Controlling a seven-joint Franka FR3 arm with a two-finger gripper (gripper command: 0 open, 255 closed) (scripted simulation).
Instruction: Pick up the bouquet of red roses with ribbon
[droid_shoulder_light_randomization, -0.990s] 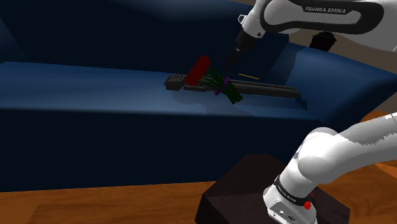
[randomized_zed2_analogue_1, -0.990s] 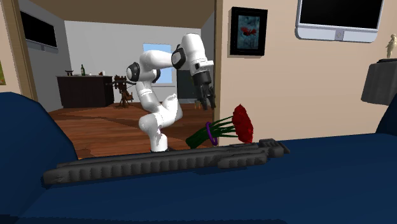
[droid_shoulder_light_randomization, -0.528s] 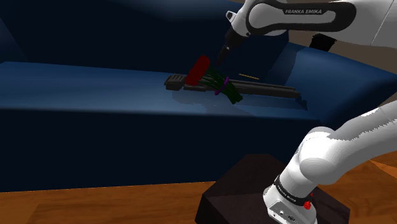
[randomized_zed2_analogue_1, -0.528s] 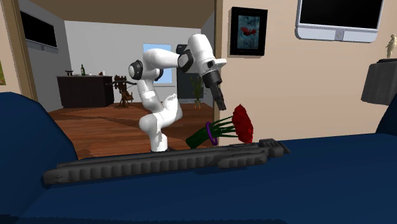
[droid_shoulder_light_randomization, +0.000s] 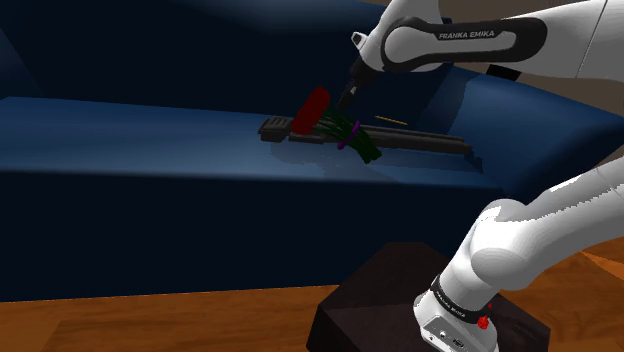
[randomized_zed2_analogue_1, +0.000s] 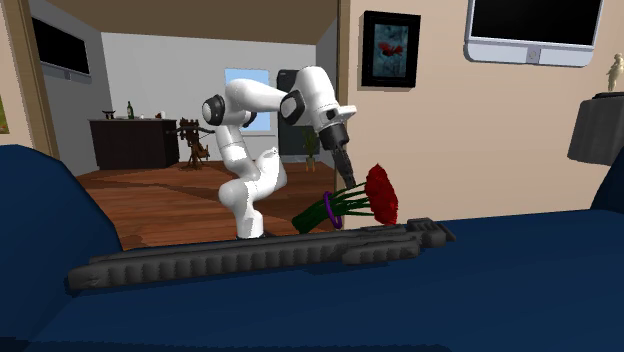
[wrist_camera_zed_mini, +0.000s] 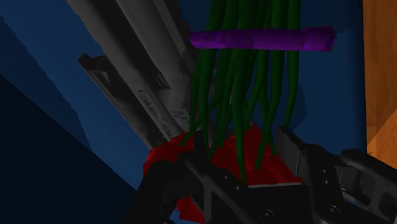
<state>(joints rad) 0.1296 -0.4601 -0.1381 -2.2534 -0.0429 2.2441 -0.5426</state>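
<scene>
One bouquet (wrist_camera_zed_mini: 235, 95), one ribbon (wrist_camera_zed_mini: 261, 38), one dark bar (wrist_camera_zed_mini: 140, 76) — my gripper (wrist_camera_zed_mini: 236, 145) gapes astride the stems, holding nothing; blooms half-hidden.

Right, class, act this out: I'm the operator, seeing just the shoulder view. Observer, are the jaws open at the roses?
Observer: Yes; the wrist view shows the jaws standing apart, with the red roses between them.
Operator: Where's the ribbon?
Observer: The purple ribbon wraps the green stems further on, past the jaw tips.
Operator: Is the bouquet flat on the sofa?
Observer: No; the second exterior view shows its roses raised, the bouquet leaning across a long dark gun.
</scene>
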